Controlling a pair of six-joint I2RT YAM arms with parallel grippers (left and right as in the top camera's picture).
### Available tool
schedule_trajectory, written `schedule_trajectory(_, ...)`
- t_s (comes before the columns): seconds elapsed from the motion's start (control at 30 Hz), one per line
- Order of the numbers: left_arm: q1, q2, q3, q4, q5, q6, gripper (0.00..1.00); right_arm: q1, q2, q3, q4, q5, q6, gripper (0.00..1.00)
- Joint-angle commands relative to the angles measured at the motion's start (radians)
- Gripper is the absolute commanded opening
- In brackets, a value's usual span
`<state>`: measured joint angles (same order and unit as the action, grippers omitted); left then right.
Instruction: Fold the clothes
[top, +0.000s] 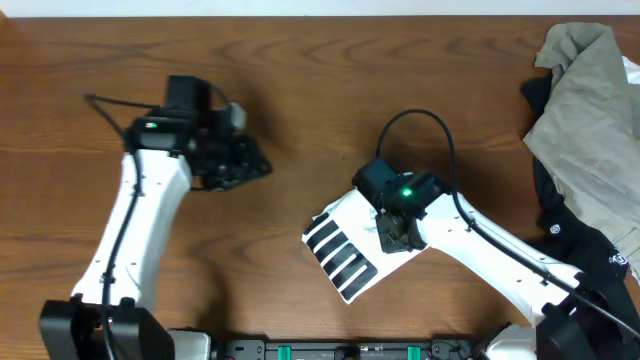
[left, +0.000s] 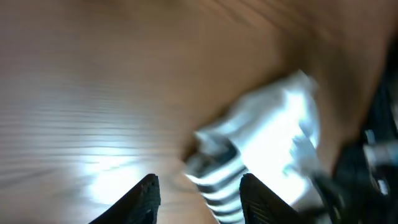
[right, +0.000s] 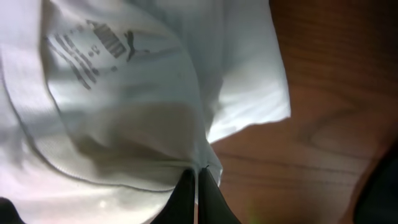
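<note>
The clothes, a white T-shirt (top: 343, 252) with bold black stripes, lies in a small folded bundle on the wooden table (top: 300, 80), right of centre and near the front. My right gripper (top: 392, 238) is over its right end. In the right wrist view this gripper (right: 196, 176) is shut on a pinch of the white fabric (right: 124, 93), at an edge of the cloth. My left gripper (top: 252, 166) hovers over bare wood to the upper left, well apart from the shirt. Its jaws (left: 196, 199) stand open with nothing in them, and the shirt (left: 267, 137) shows blurred beyond.
A heap of other garments fills the right edge of the table: a grey-olive one (top: 590, 110) on top and a black one (top: 575, 240) under it. The right arm's cable (top: 440, 130) loops above the shirt.
</note>
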<state>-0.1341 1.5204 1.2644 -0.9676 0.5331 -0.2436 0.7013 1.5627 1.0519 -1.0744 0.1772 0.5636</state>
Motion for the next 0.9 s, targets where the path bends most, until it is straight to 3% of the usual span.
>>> schedule_trajectory(0.0,-0.101,0.004,0.001,0.010,0.084,0.072,0.44,-0.009,0.005,-0.002,0.019,0.037,0.024,0.02)
schedule_trajectory(0.23,-0.246,0.004,0.001,0.036,0.005,0.074,0.44,-0.010,0.029,-0.007,0.119,0.099,0.058,0.03)
schedule_trajectory(0.57,-0.286,0.031,0.000,0.071,-0.003,0.075,0.44,-0.047,0.117,-0.007,0.111,0.130,0.132,0.03)
schedule_trajectory(0.87,-0.335,0.171,0.000,0.115,-0.003,0.075,0.43,-0.082,0.125,-0.007,0.114,0.193,0.186,0.03)
